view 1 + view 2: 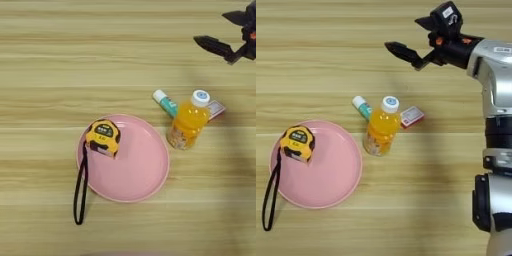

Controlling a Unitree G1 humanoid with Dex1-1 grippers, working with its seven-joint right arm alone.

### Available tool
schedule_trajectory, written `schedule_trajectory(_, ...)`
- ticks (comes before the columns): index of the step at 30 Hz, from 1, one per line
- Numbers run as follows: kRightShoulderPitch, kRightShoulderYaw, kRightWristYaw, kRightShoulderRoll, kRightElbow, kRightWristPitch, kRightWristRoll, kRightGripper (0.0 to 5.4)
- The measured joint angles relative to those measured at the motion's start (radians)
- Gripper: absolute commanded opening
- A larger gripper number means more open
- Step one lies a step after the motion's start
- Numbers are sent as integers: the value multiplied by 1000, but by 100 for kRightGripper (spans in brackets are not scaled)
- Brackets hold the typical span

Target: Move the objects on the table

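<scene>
While the gripper (415, 36) hovers unclenched, empty, the upright bottle (381, 127) may topple; tube (362, 107) and box (412, 116) crowd it.

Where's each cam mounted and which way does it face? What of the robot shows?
Left eye view: on the head, looking down at the table; only the black fingers of the right gripper show, top right.
Right eye view: same head, aimed down, reaching further right; shows the gripper and the silver forearm.
Shared: pink plate with tape measure on it, juice bottle, tube, box.
</scene>
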Motion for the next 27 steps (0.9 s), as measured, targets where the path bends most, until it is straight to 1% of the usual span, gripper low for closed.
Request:
schedule_trajectory(2,23,-6,32,5,-32,-22,29,537)
schedule_trajectory(5,50,-7,57,6,-51,-28,58,537)
schedule_trajectory(8,77,-6,106,7,-70,-27,100,537)
schedule_trajectory(10,101,-4,141,6,-83,-21,115,537)
schedule_trajectory(11,118,3,170,-1,-94,-14,133,537)
schedule_trajectory(14,149,18,225,-14,-112,18,151,537)
schedule_trajectory(17,200,38,287,-45,-149,51,170,537)
schedule_trajectory(21,234,67,326,-65,-175,69,170,537)
schedule_trajectory(22,250,81,335,-73,-175,68,160,537)
schedule_trajectory(26,256,115,328,-74,-147,46,115,537)
schedule_trajectory(27,258,133,314,-74,-125,28,85,537)
